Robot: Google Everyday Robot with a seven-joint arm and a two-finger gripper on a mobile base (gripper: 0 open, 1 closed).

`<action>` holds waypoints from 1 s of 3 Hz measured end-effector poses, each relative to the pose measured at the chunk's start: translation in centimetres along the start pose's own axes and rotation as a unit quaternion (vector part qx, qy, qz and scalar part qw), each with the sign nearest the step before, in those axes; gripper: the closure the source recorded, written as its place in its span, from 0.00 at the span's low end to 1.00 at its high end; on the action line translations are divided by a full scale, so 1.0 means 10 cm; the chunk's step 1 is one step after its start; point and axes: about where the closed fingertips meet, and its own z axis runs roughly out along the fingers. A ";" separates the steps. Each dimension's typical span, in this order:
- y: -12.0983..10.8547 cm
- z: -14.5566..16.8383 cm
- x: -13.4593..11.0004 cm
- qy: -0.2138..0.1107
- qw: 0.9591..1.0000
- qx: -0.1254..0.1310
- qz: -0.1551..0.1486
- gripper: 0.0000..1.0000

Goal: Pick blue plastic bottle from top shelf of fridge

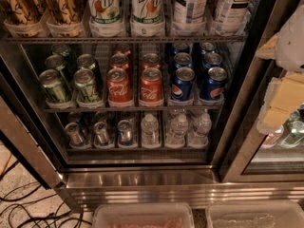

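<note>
**Facing a packed fridge, robot's hand hangs outside the frame**

The hand (284, 96), a pale shape at the right edge of the camera view, hangs outside the open fridge (142, 177), level with the can racks. It is open. The blue plastic bottle (231, 8) stands above the hand and to its left on the top shelf (71, 40). It sits in a clear cup-like tray, and its cap is cut off by the top of the view. A twin bottle (191, 6) stands just beyond it, farther from the hand. Two 7up bottles (147, 8) come next, farther left again. The fridge's dark side post (259, 61) runs between the hand and the bottle. Pepsi cans (183, 82) sit to the left of the hand, below the bottle.

The bottle rests untouched on its shelf, so the pick looks not yet begun. The likeliest trouble is the post: a straight rise toward the bottle would probably strike it, so the hand would have to swing in through the opening first. The bottle is also tall and crowded against its twin. A grip taken off-centre could shove the neighbour, or close on the wrong bottle. Pulling outward before lifting could catch the base in its tray and tip the bottle forward over the rail.
</note>
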 end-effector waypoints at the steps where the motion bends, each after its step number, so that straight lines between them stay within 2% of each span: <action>1: 0.00 0.00 0.00 0.000 1.000 0.000 0.000 0.00; 2: 0.11 -0.10 -0.15 -0.030 1.000 -0.004 0.006 0.00; 3: 0.33 -0.33 -0.41 -0.100 0.994 -0.014 0.033 0.00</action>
